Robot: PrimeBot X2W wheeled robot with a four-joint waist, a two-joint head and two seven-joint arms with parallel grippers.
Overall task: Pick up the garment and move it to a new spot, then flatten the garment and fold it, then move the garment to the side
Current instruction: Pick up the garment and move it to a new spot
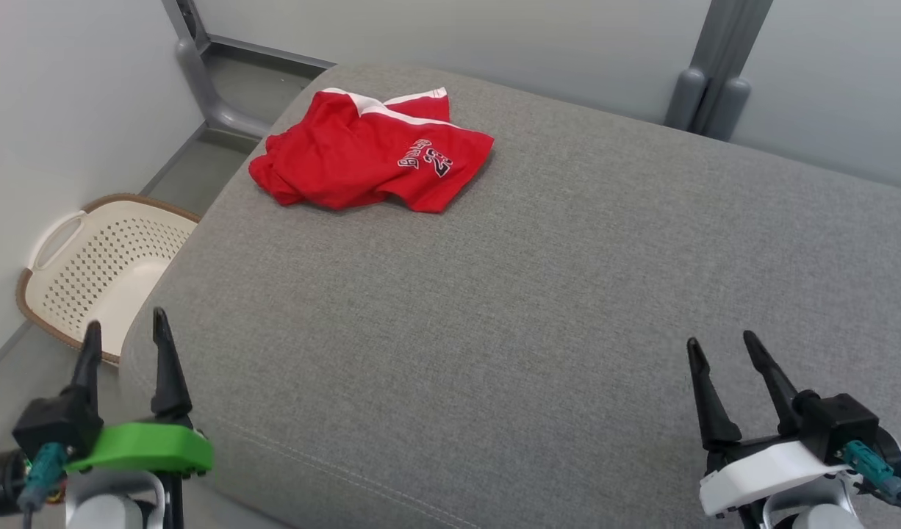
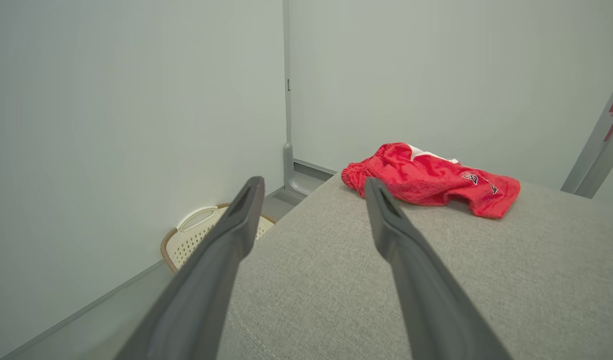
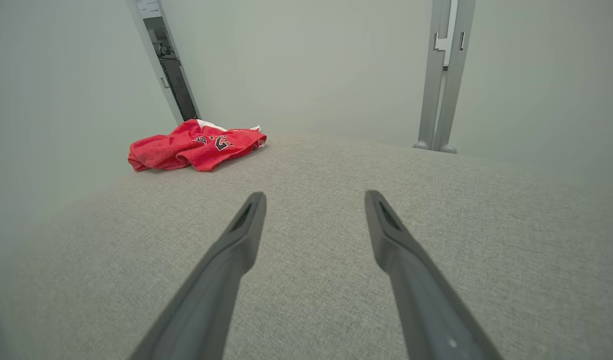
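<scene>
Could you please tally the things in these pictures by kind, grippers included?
Red garment: 1
Cream basket: 1
Grey padded surface: 1
Grippers, both open: 2 (left gripper, right gripper)
Total: 5

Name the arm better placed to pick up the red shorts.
Left. The red shorts lie at the far left corner of the grey cushion, nearer the left gripper; the right gripper would have to cross it. Both are open and empty.
</scene>
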